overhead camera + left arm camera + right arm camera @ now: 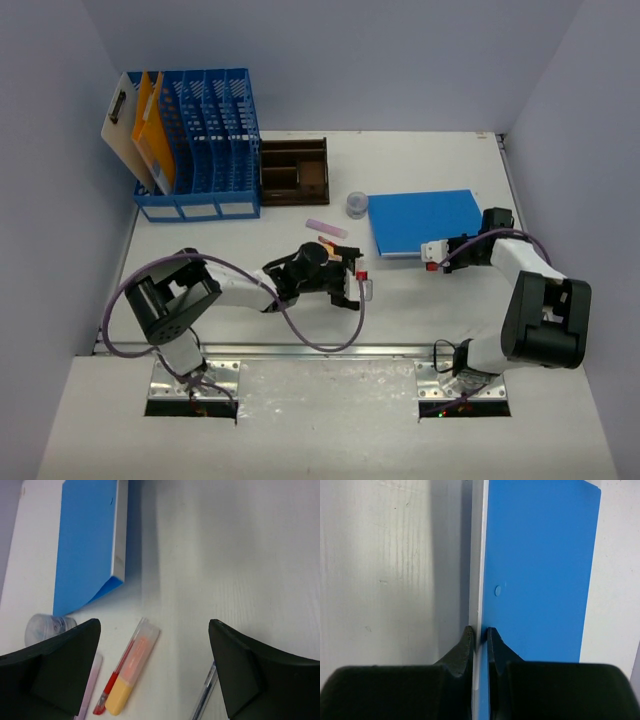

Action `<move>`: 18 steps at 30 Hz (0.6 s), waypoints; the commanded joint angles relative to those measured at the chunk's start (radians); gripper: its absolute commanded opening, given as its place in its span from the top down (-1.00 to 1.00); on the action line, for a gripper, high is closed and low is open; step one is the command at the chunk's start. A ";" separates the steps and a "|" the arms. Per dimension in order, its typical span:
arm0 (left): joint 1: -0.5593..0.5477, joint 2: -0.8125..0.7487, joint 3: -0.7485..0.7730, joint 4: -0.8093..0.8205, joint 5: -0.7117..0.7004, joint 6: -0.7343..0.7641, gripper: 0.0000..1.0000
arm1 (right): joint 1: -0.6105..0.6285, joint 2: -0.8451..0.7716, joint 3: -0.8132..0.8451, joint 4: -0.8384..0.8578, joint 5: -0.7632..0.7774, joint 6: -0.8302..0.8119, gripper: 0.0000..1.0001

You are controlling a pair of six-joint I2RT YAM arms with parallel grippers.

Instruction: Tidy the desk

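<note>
The off-white desk (300,215) holds a blue folder (425,220) at the right. My right gripper (428,253) is shut on the folder's near edge; in the right wrist view its fingertips (480,632) pinch the white-and-blue edge of the folder (540,570). My left gripper (350,275) is open and empty at mid-desk. In the left wrist view it (154,626) hovers over an orange highlighter (132,672) and a red pen (117,680) lying side by side. A clear pen (205,695) lies by the right finger and a pink highlighter (90,690) by the left one.
A blue mesh file rack (205,140) at the back left holds a clipboard (120,125) and an orange folder (150,130). A brown wooden tray (295,170) stands beside it. A small clear container (357,205) sits left of the folder. A silver rail (300,350) runs along the near edge.
</note>
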 commanded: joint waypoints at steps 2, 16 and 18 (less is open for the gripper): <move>-0.089 0.051 0.025 0.304 -0.157 0.163 -0.76 | -0.001 -0.023 0.041 -0.037 -0.048 0.031 0.97; -0.182 0.411 0.356 0.370 -0.421 0.269 -0.72 | -0.001 -0.067 0.046 -0.086 -0.069 0.051 0.97; -0.182 0.445 0.373 0.362 -0.424 0.287 -0.70 | -0.001 -0.080 0.046 -0.095 -0.078 0.057 0.97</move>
